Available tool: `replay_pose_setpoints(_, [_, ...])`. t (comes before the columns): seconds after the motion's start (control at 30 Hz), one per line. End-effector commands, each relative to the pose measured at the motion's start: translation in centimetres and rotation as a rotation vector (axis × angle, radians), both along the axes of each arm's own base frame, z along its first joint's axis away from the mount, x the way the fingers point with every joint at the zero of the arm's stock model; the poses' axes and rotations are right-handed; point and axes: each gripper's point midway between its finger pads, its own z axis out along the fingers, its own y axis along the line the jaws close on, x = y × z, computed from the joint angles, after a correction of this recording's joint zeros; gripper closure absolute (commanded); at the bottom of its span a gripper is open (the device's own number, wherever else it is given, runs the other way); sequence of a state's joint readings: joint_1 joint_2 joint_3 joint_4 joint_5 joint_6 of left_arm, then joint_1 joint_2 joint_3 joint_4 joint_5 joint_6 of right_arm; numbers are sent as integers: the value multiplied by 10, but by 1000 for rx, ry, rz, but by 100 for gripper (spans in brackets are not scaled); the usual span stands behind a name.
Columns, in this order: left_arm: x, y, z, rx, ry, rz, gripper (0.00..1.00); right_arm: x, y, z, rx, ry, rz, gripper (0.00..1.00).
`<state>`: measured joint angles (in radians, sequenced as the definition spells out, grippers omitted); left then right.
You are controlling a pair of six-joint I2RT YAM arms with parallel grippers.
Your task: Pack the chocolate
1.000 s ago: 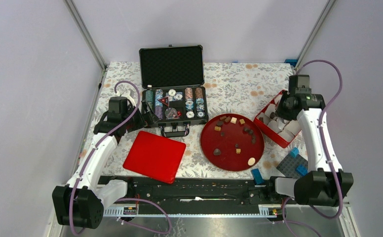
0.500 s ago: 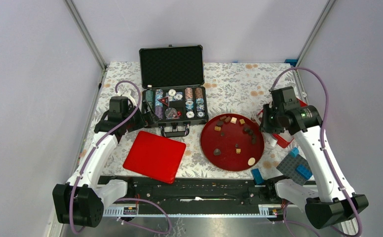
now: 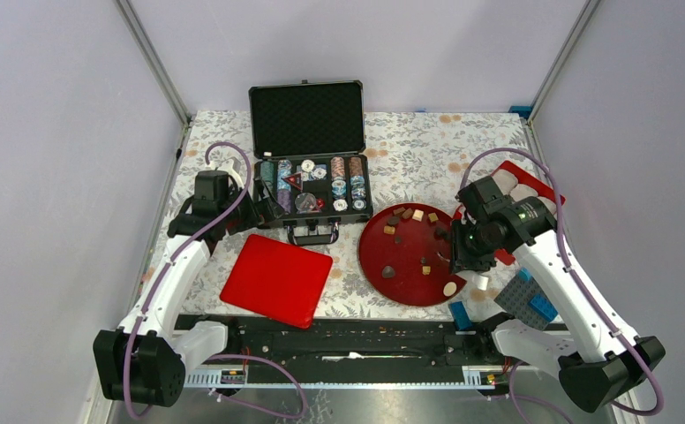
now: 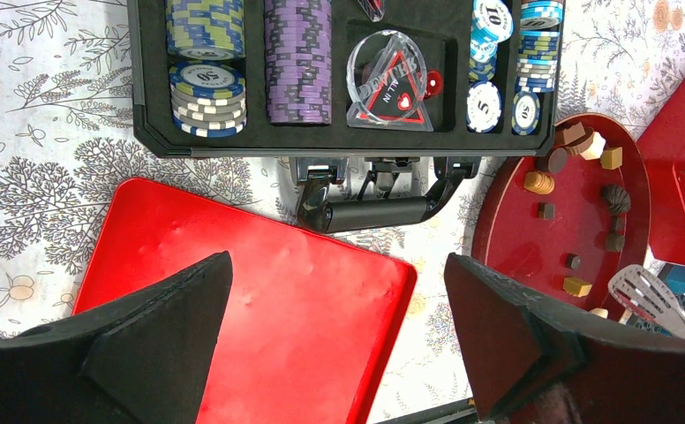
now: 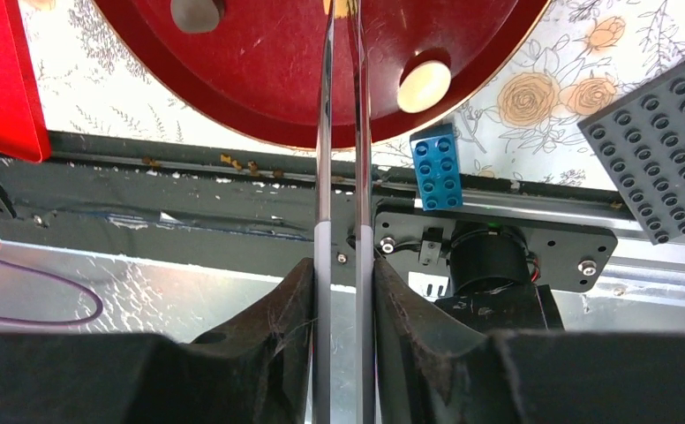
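Left tool: your left tool [image 4: 334,269] hangs released, fingers spread wide, above the flat red square lid [image 4: 251,291]; it carries nothing.
Writing: in the open black chip case [image 4: 339,141] the striped poker chips [image 4: 205,78] show "50", "10" and "5"; the clear triangular marker [image 4: 390,84] seems to read "ALL IN". No brand is legible on the chocolate.
Chocolate: the small dark brown, tan and cream chocolate pieces [image 3: 417,215] lie scattered, mostly apart, on the round dark-red plate [image 3: 405,247].
Handling: expect each piece to be light and stiff, easily marked, and likely to skid on the glossy plate. Pinch cubes across flat sides, lumps across the middle, gently.
Right tool: your right tool [image 5: 343,265] is clenched on slim metal tongs [image 4: 643,294], whose tips reach over the plate's near right part.
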<state>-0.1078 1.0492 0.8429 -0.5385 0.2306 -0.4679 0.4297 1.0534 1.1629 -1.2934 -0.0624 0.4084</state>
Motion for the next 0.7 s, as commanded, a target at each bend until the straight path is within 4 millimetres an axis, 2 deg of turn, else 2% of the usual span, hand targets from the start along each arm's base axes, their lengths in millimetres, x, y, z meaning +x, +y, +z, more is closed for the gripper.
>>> replay_pose_setpoints(0.0, [10, 0, 23, 4, -72, -3, 1, -14, 5, 1, 9, 38, 20, 65])
replay_pose_setpoints(0.37, [10, -1, 21, 1, -67, -2, 1, -16, 4, -5, -37, 57, 57, 56])
replay_pose_setpoints(0.67, [11, -2, 19, 1, -59, -5, 1, -13, 8, -17, -64, 67, 74, 53])
